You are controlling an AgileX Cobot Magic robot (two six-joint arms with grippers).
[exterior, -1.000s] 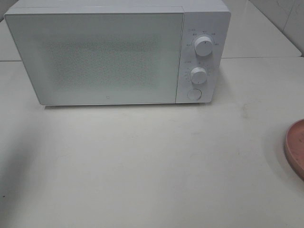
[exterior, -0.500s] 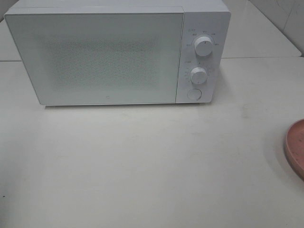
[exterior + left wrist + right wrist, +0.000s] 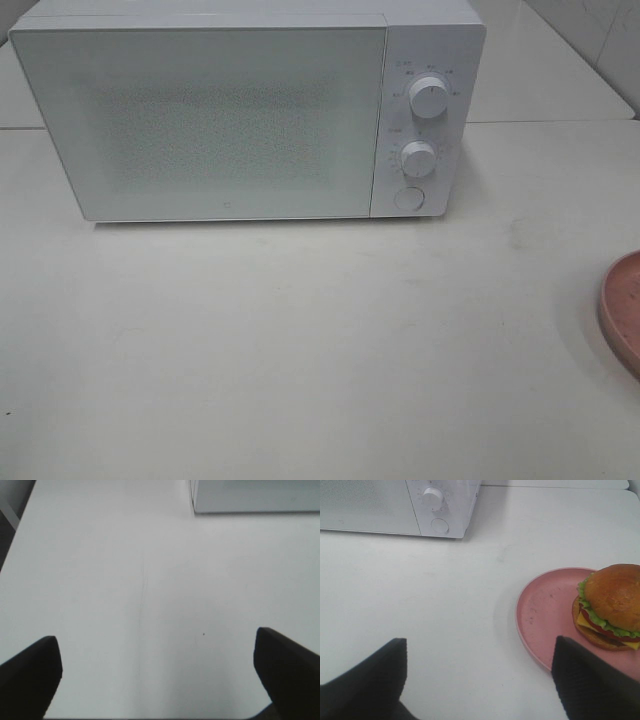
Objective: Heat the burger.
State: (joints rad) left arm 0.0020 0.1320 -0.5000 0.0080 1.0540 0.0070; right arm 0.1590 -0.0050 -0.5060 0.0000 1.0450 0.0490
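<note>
The burger (image 3: 610, 607), with a glossy brown bun, green lettuce and a yellow cheese edge, sits on a round pink plate (image 3: 545, 615). In the exterior high view only the plate's rim (image 3: 622, 310) shows at the right edge, and the burger is out of that view. My right gripper (image 3: 479, 680) stands open over the bare table, its fingers wide apart, one finger close to the plate's edge. My left gripper (image 3: 155, 675) is open over bare table with nothing between its fingers. Neither gripper shows in the exterior high view.
A white microwave (image 3: 240, 110) stands at the back of the table with its door shut, two knobs (image 3: 428, 97) and a round button (image 3: 408, 199) on its right panel. Its corner (image 3: 250, 495) shows in the left wrist view, its knob (image 3: 434, 499) in the right.
A shadow on the table's left side has drawn away. Microwave and plate have not moved.
</note>
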